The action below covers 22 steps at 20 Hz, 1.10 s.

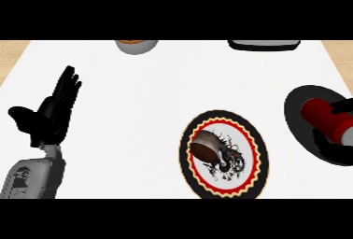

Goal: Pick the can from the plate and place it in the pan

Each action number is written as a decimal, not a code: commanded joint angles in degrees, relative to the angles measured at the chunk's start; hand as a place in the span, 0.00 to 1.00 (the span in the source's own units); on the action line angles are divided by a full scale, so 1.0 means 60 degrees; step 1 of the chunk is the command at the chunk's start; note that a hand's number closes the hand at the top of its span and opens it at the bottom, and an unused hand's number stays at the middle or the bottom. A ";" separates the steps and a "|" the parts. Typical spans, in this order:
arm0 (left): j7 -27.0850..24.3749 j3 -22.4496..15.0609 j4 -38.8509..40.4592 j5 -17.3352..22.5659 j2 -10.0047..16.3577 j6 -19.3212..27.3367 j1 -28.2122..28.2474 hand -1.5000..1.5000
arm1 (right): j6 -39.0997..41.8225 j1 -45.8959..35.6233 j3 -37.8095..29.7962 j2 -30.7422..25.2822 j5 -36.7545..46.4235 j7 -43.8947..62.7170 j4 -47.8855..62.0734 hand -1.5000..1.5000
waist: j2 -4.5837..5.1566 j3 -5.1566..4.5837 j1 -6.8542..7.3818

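- Now right hand (343, 106) curled round red can (322, 119), over pan (295, 105) at right edge.
- Patterned plate (222, 154) at centre, apart from can.
- Open left hand (52, 114), fingers up, resting at left.

view: one, seen from the robot's head | looks: steeply down at the white table (138, 116) | near: close, the table fills almost all of it | bottom left: left robot hand (52, 112) shows | right side: pan (295, 116) and red can (324, 119) are cut off by the edge of the view
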 commanded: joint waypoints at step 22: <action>-0.0140 -0.0176 0.0263 -0.0101 -0.0150 -0.0082 -0.0384 0.50 | -0.0771 -0.5321 -0.2195 -0.2605 0.0021 -0.5826 1.4351 0.00 | 0.0155 0.0036 0.0419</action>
